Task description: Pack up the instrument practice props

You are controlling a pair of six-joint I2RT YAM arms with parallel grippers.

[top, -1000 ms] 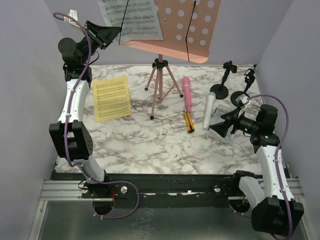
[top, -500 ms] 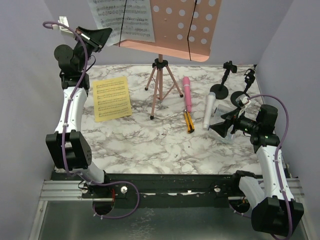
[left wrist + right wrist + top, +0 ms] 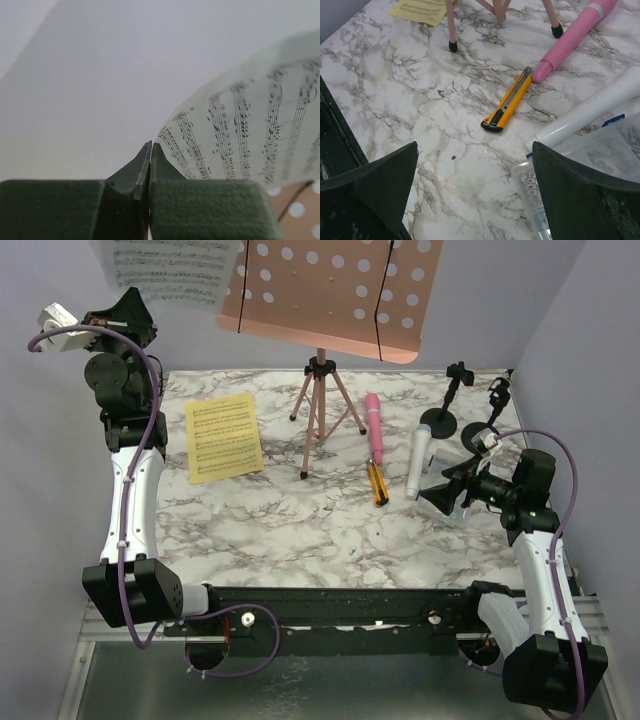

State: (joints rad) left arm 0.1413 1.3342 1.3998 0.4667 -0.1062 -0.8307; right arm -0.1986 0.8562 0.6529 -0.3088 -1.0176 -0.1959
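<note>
The left jaws pinch the thin white page (image 3: 170, 270) tight, high in the air by the left edge of the flat pink rack (image 3: 330, 295) with round holes. The right jaws gape wide and hold nothing, low over the marbled counter (image 3: 300, 530). The long round pink mic (image 3: 374, 430) and white mic (image 3: 418, 460) lie side by side on it, pointing far to near.

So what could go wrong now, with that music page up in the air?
The left gripper pinches the page only by its edge, and it curls, so it might slip out. The rack stands on a thin tripod; a careless swing might tip it. The cutter touches the pink mic, so the open right gripper might nudge both.
</note>
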